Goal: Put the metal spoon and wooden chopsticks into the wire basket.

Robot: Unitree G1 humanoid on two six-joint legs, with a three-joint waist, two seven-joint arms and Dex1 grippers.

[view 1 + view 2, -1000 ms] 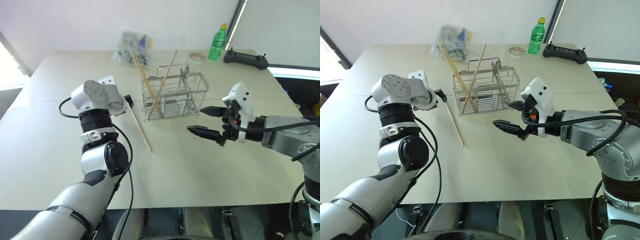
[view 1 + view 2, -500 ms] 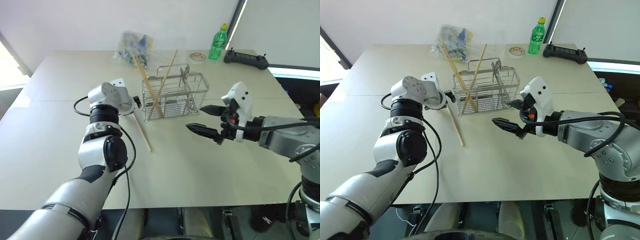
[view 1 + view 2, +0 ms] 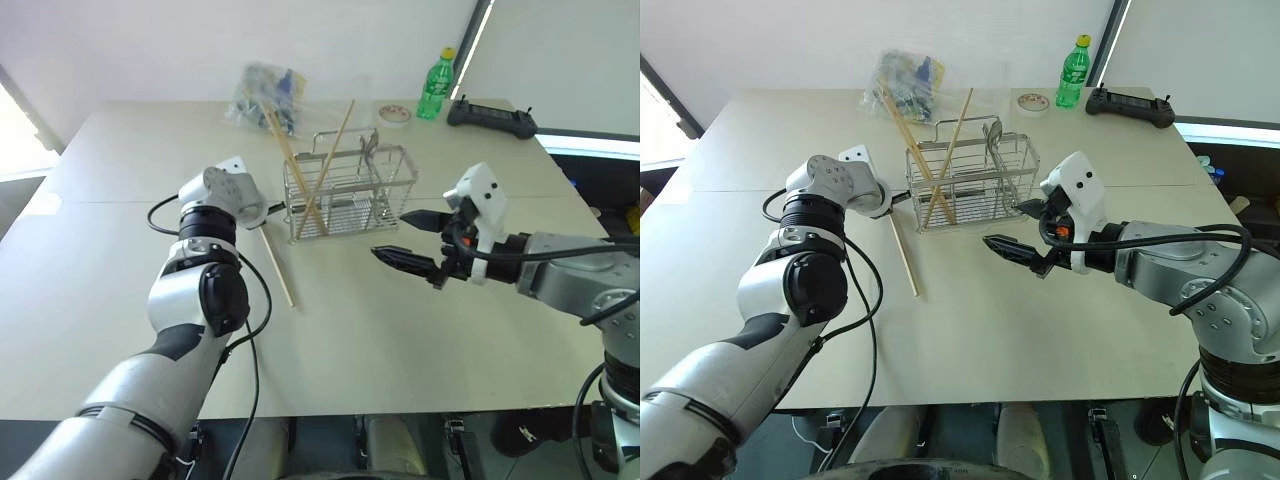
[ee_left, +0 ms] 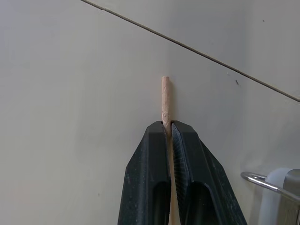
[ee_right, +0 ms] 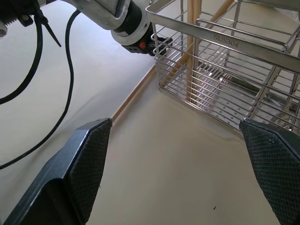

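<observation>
One chopstick [image 4: 165, 101] now pinched in left tool [image 4: 168, 129] (earlier open), right tool [image 3: 413, 240] unchanged, gaping, empty.

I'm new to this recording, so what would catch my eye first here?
The left gripper is shut on a wooden chopstick lying on the table beside the wire basket. The basket already holds crossed chopsticks. The right gripper hovers open nearby.

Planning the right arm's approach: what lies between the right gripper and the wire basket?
Bare tabletop; the right wrist view shows nothing between the open right gripper and the wire basket.
</observation>
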